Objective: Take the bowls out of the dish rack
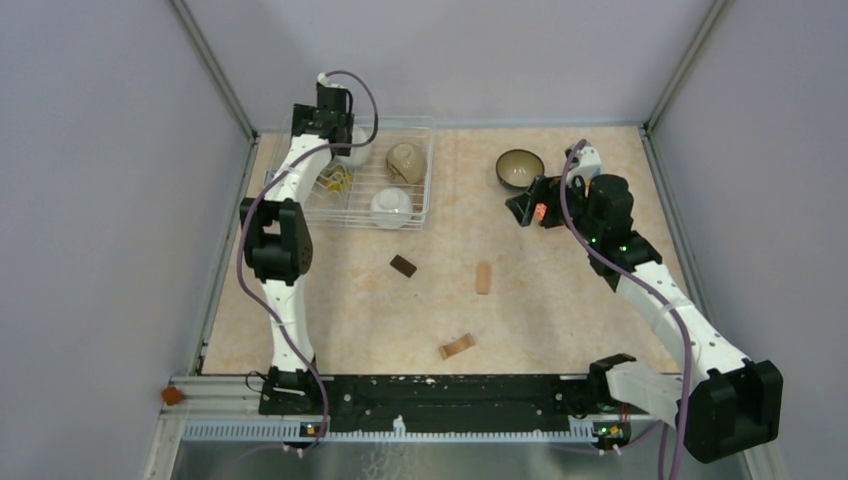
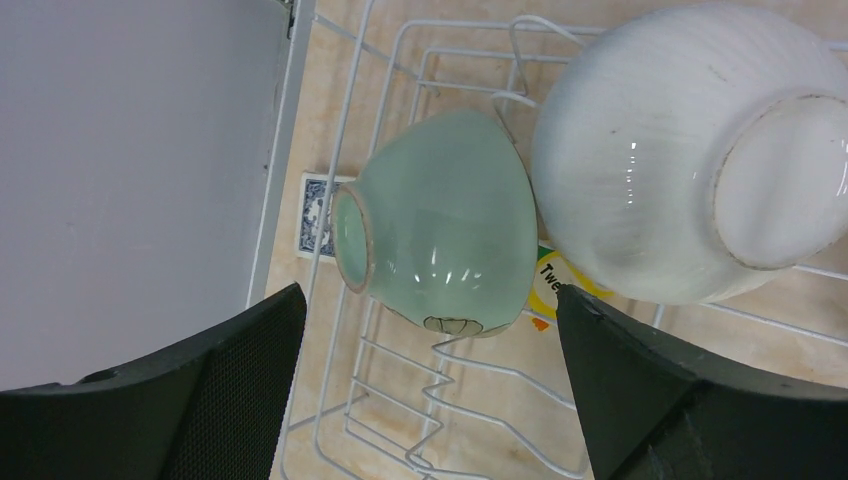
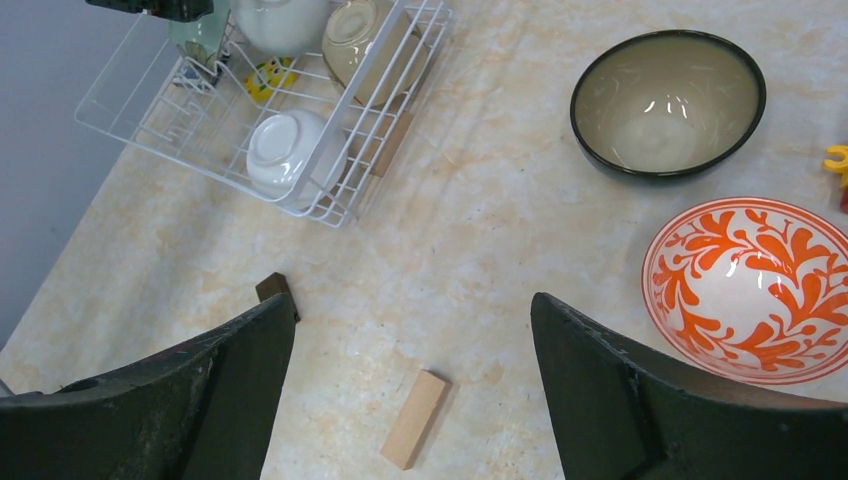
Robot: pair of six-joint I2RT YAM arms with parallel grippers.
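Observation:
The white wire dish rack stands at the far left. It holds a tan bowl, a white bowl and another white bowl half under my left arm. My left gripper hangs open over the rack's far left corner, its fingers on either side of a pale-green bowl lying on its side, not touching it. A ribbed white bowl sits upside down beside it. On the table at the right stand a dark bowl and an orange-patterned bowl. My right gripper is open and empty above the table.
A yellow printed thing lies under the rack. Three wooden blocks lie on the table: a dark one, a light one and one near the front. Grey walls close in the left, back and right sides.

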